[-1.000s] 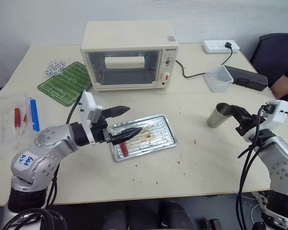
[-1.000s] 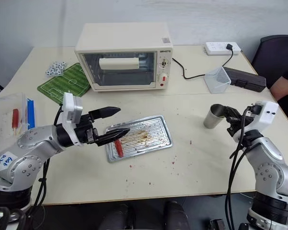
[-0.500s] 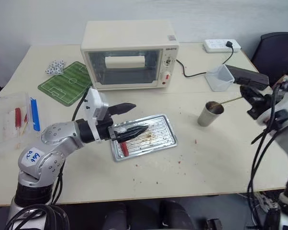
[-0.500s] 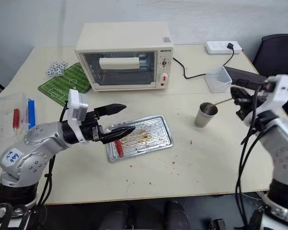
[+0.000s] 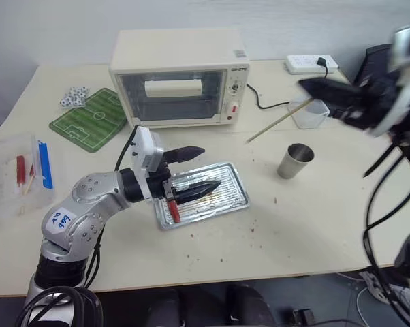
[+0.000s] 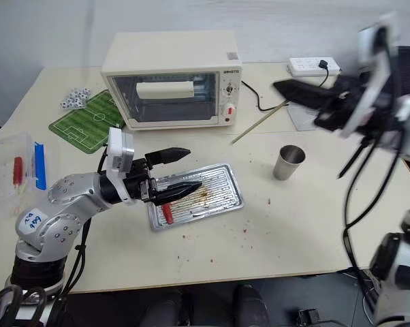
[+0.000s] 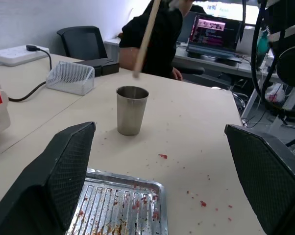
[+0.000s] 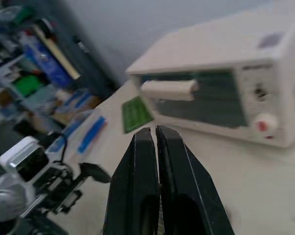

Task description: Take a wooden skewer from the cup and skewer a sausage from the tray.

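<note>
Right gripper (image 5: 307, 85) clamped on wooden skewer (image 5: 278, 123), above cup (image 5: 295, 161) | left gripper (image 5: 203, 170) fingers apart over tray (image 5: 236, 191), sausage (image 5: 171, 210)

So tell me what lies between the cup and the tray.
Bare tabletop with a few red specks between the cup and the tray, seen in the left eye view.

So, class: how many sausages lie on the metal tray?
1: the sausage lies at the tray's near-left end, just under the left gripper's lower finger. That finger may hide more.
</note>
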Robot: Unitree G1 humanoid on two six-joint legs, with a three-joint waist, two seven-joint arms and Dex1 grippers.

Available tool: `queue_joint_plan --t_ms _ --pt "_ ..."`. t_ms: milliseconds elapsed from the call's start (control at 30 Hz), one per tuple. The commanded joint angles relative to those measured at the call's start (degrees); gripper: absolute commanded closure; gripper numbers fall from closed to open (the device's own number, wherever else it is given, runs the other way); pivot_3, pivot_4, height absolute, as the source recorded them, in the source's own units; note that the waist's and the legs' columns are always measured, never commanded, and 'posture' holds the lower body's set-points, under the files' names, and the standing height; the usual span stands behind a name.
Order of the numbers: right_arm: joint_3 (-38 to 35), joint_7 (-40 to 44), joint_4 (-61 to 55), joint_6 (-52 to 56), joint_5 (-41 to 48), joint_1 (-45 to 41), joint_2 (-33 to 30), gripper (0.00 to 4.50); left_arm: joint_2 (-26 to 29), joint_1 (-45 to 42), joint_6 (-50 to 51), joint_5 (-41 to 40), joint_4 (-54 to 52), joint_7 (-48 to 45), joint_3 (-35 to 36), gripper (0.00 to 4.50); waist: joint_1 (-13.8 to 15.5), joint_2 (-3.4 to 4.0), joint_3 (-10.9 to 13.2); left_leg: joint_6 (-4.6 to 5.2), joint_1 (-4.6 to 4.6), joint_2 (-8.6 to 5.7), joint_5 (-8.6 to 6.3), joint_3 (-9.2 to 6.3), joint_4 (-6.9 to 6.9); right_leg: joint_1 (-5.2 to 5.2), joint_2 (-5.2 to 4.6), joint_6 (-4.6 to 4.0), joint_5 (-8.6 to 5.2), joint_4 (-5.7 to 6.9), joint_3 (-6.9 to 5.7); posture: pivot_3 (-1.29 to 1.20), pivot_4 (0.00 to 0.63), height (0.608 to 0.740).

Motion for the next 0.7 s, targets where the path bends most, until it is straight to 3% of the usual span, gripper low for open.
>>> queue_joint_plan --t_ms 33,133,567,700 --pt "2.95 -6.14 0.53 -3.70 11.20 -0.66 1.26 4.47 -0.49 -1.12 -1.16 -0.54 -2.71 1.04 1.44 0.00 0.27 0.00 0.00 0.01 -0.09 -0.01 0.00 -0.04 0.05 -0.02 -0.01 0.01 0.01 -0.01 -0.06 0.00 0.150 0.740" --pt "4.78 -9.79 2.30 -6.31 16.01 -0.78 3.60 4.47 -0.69 -1.24 -3.43 1.87 -3.39 1.65 0.78 0.00 0.17 0.00 0.00 0.08 -0.30 -0.06 -0.03 -0.10 0.13 -0.06 -0.02 0.16 0.09 -0.17 -0.10 0.00 0.150 0.740" --pt "1.92 -12.87 3.56 -7.51 16.17 -1.34 11.42 4.47 -8.24 -2.76 -6.47 4.88 -5.35 8.02 -2.26 0.00 0.05 0.00 0.00 0.14 -0.58 -0.07 0.03 -0.10 0.18 -0.29 0.01 0.25 0.15 -0.14 -0.08 0.00 0.150 0.740" --pt "0.50 -13.83 3.80 -7.15 16.17 -1.65 12.82 4.50 -8.59 -2.62 -6.59 5.33 -5.51 9.27 -1.90 1.08 0.04 0.00 0.00 0.15 -0.59 -0.07 0.03 -0.09 0.18 -0.31 0.01 0.25 0.15 -0.14 -0.08 0.00 0.150 0.740"
